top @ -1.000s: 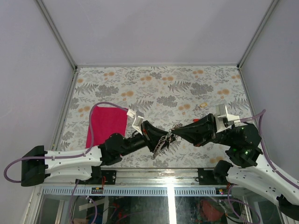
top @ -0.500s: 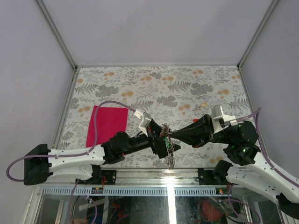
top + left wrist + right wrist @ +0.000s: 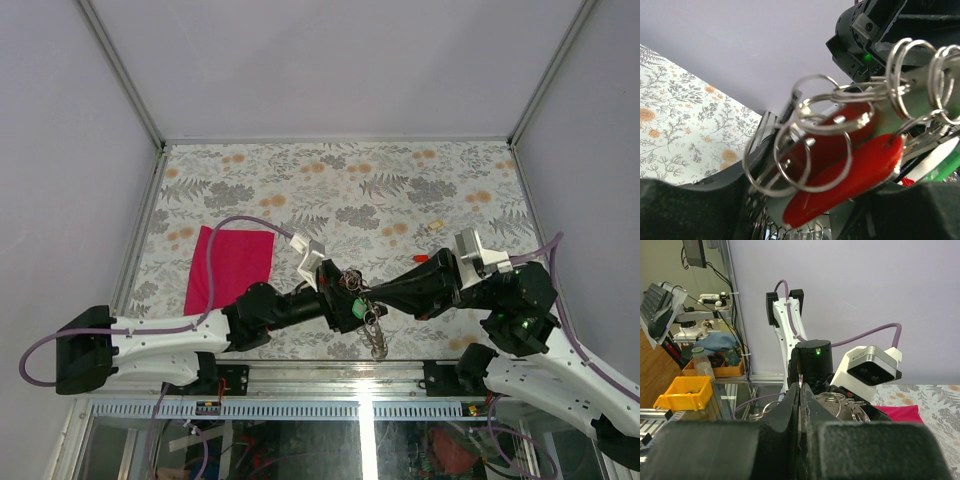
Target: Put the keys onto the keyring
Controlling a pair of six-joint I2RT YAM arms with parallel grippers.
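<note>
Top external view: both arms meet over the near edge of the worktop (image 3: 300,190), abt its middle; the keyring (image 3: 377,338) and the keys (image 3: 357,311) hang there as one bunch, lifted off the worktop, betw. the left gripper (image 3: 343,298) and the right gripper (image 3: 382,296); the chain end dangles down; a magenta cloth (image 3: 232,265) lies flat near the left edge. Left wrist view: silver rings and red key heads sit betw. the dark fingers (image 3: 685,210), which stand partly apart; grasping or not, cannot tell. Right wrist view: right fingers pressed tight together, tips at the rings.
</note>
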